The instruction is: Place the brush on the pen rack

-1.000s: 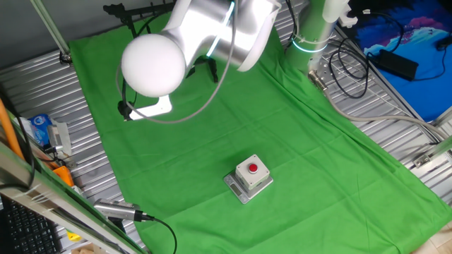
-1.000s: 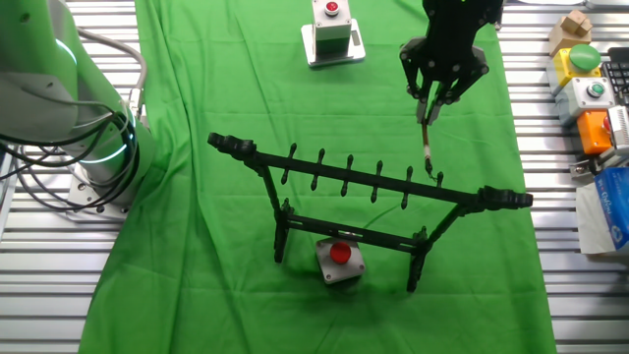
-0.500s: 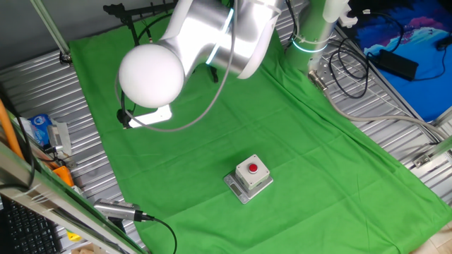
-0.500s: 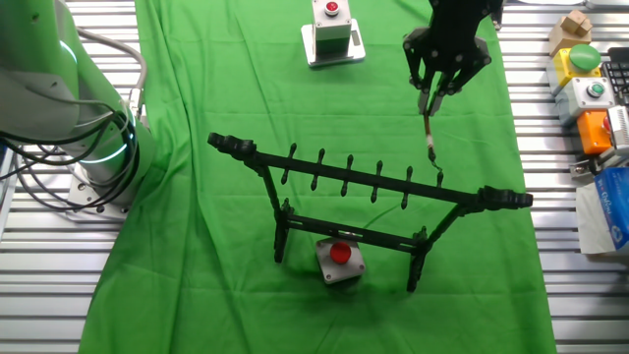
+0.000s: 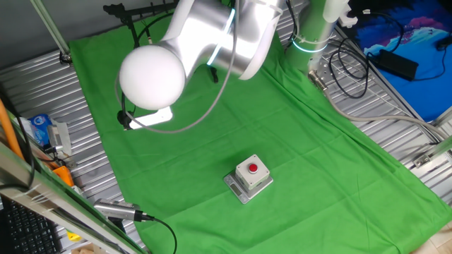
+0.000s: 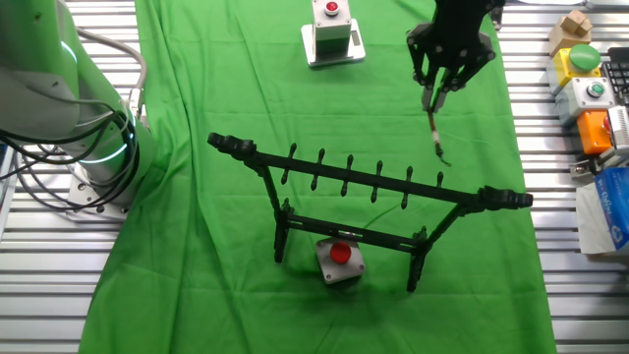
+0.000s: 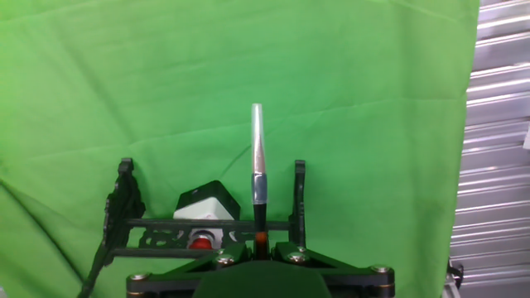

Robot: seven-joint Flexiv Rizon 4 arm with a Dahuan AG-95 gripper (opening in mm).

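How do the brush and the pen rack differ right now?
The brush hangs in the air, clamped in the jaws of the gripper; the pen rack stands on the green cloth. The brush is a single thin shaft; the pen rack is a wide barred frame with pegs.

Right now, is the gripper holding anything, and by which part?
Yes. The gripper holds the brush at its reddish-brown shaft end; its other end hangs free.
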